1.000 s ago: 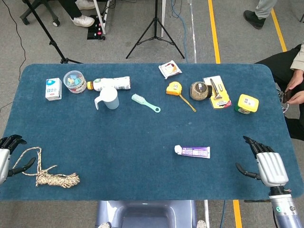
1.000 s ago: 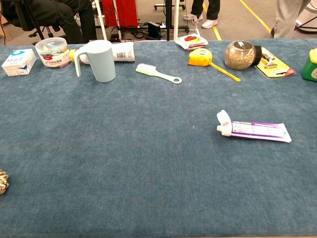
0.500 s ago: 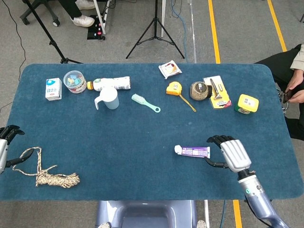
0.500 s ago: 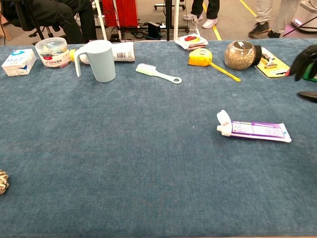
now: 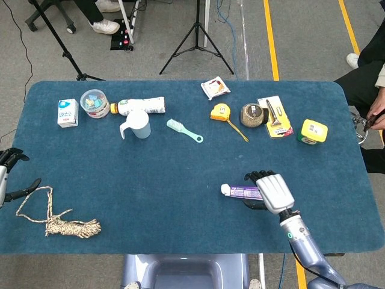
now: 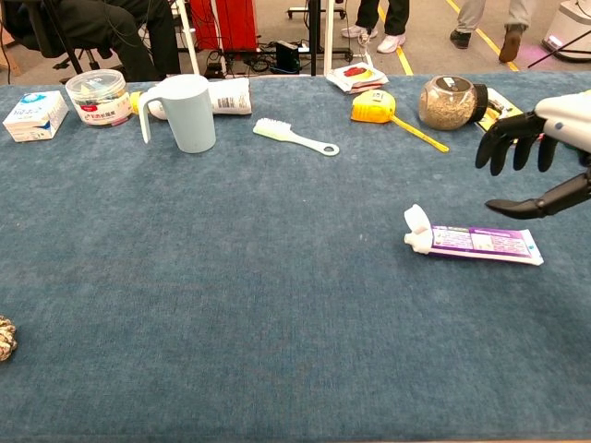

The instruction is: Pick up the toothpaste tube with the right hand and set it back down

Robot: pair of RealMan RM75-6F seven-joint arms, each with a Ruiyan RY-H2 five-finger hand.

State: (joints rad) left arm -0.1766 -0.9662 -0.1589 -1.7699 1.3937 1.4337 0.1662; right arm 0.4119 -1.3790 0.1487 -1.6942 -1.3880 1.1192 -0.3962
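The toothpaste tube (image 5: pixel 239 191) (image 6: pixel 473 242), purple and white with its white cap flipped open on the left end, lies flat on the blue table. My right hand (image 5: pixel 271 191) (image 6: pixel 536 157) hovers above the tube's right end with fingers spread apart and holds nothing; the chest view shows a gap between it and the tube. My left hand (image 5: pixel 7 174) shows at the table's left edge in the head view, fingers apart, beside a coil of rope (image 5: pixel 63 224).
Along the far side stand a white carton (image 5: pixel 67 112), a snack tub (image 5: pixel 94 103), a lying bottle (image 5: pixel 142 106), a pale blue jug (image 5: pixel 138 125), a mint brush (image 5: pixel 183 130), a yellow tape measure (image 5: pixel 221 112), a jar (image 5: pixel 252 115), a razor pack (image 5: pixel 275 116) and a yellow-lidded pot (image 5: pixel 312 132).
My right hand has swept left from the table's right edge to a spot over the tube's right end. The tube has not moved. The left hand shifted slightly.
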